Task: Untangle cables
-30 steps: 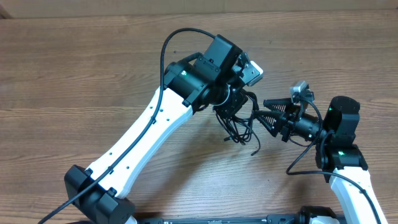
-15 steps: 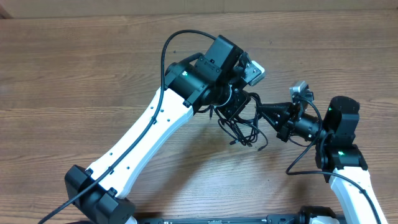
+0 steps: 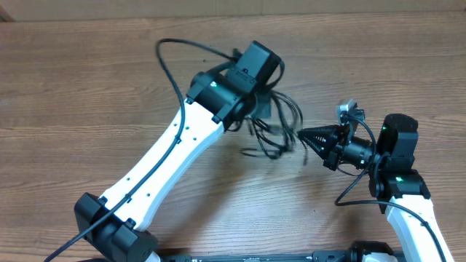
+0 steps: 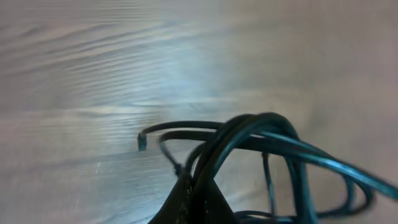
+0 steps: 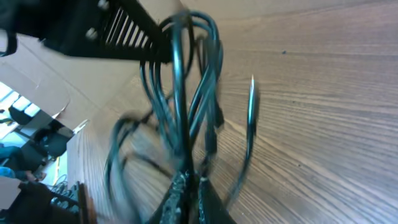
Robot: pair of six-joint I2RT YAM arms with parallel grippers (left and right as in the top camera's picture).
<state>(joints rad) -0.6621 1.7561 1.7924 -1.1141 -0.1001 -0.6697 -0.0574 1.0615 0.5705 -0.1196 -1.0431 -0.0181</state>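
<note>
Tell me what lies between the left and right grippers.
A bunch of thin black looped cables runs from the left gripper to the right gripper, both shut on it; the overhead view shows it.

We see black cables (image 3: pixel 277 131) against a brown, streaky wood-grain table (image 3: pixel 87 94); the left arm (image 3: pixel 171 156) and right arm (image 3: pixel 399 145) are white with black joints, each showing a green light (image 3: pixel 214 84).

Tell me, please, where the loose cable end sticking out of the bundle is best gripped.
Probably just behind its small plug, approaching from the left in the left wrist view: the loose cable end juts out alone over the table, whereas the other cables overlap in loops.
</note>
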